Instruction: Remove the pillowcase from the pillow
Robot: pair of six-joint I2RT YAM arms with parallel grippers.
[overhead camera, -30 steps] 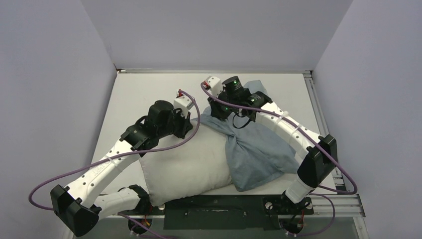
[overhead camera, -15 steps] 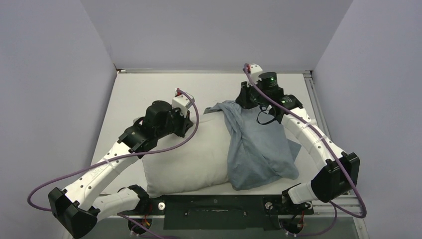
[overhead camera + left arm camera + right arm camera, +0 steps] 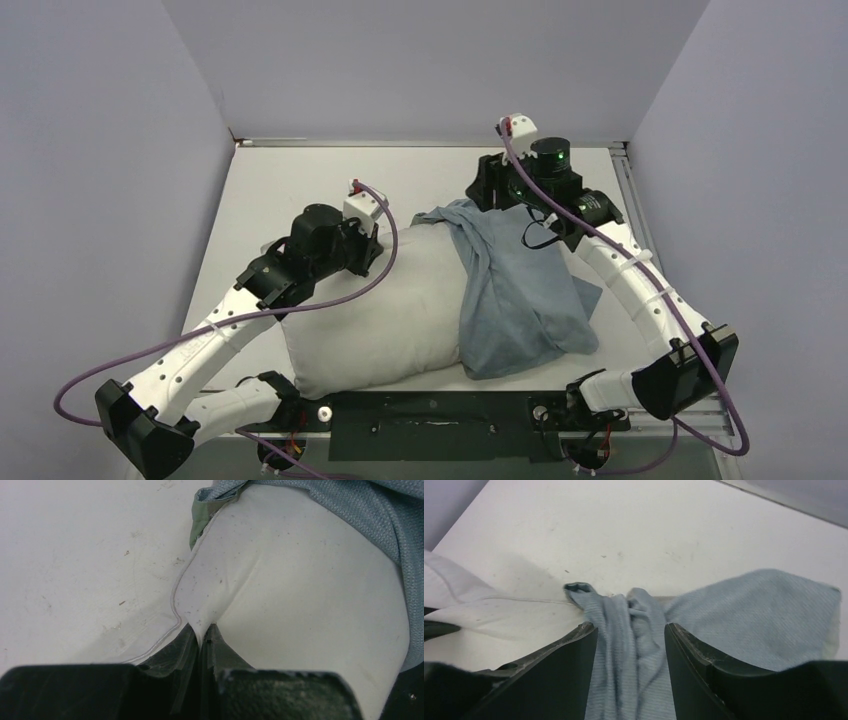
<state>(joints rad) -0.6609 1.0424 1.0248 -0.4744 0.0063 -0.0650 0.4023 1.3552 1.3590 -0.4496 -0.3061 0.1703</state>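
Though hidden from above, left hand (image 3: 202, 640) pinching pillow (image 3: 300, 595); right hand (image 3: 631, 635) parted above pillowcase (image 3: 634, 645).

A: Where is there room on the table (image 3: 290, 180)?
B: The far-left stretch lies bare, from the back wall to the pillow (image 3: 380, 320). A narrower bare strip runs along the right edge, beside the right arm.

A: What blocks the middle?
B: The pillow fills it, its near edge at the arm bases. The pillowcase (image 3: 515, 300) drapes over its right part, spilling toward the right.

A: And the arms themselves?
B: The left tool (image 3: 202, 642) is pinched on the pillow's far-left corner, its arm lying across the left side. The right tool (image 3: 631, 630) hovers above a bunched fold of pillowcase at the far end, fingers apart, nothing in the gap.
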